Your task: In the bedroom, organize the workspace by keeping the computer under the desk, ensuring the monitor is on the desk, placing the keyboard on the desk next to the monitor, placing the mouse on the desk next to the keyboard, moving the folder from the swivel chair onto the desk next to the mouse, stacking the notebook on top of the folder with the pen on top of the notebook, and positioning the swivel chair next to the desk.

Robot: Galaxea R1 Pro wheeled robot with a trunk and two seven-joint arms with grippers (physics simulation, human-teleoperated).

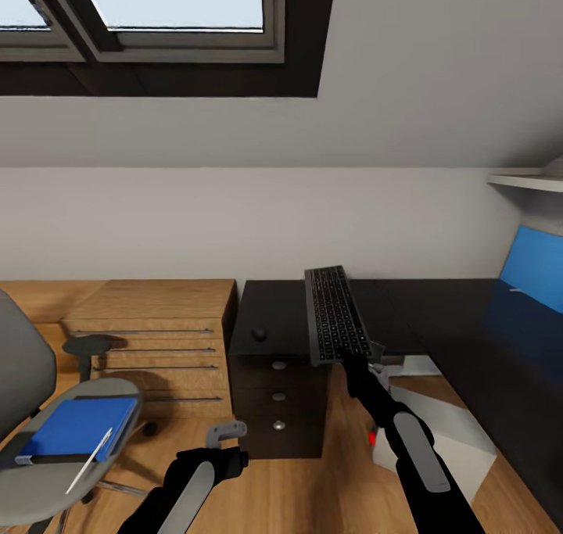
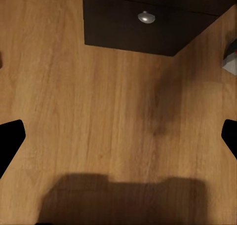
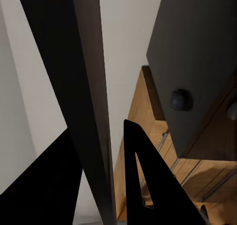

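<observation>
Right claw: my right gripper (image 1: 361,356) was clenched on the near end of the slim grey keyboard with dark keys (image 1: 335,313); in my right wrist view its thin edge (image 3: 91,101) ran between my two dark fingers (image 3: 148,185).
Keyboard: I held it lifted and tilted above the glossy black desk top (image 1: 438,315), its far end pointing toward the wall.
Left claw: my left gripper (image 1: 227,434) hung low over the wooden floor (image 2: 98,101), fingers spread wide, grasping nothing.
Chair: the grey padded swivel chair (image 1: 47,440) stood at my left, well apart from the desk, carrying the flat bright blue folder (image 1: 74,428) with the thin white pen (image 1: 87,461) lying partly across it.
Tower: the silver-grey computer case (image 1: 446,432) with a small red light lay on the floor by the desk.
Mouse: the small rounded black mouse (image 1: 259,334) sat on the desk, left of the keyboard.
Room: dark knobbed drawers (image 1: 277,397) under the desk, light wooden low shelving (image 1: 156,331) beside it, a bright blue back panel (image 1: 536,272) at right, a white wall and skylight window (image 1: 164,10) beyond.
</observation>
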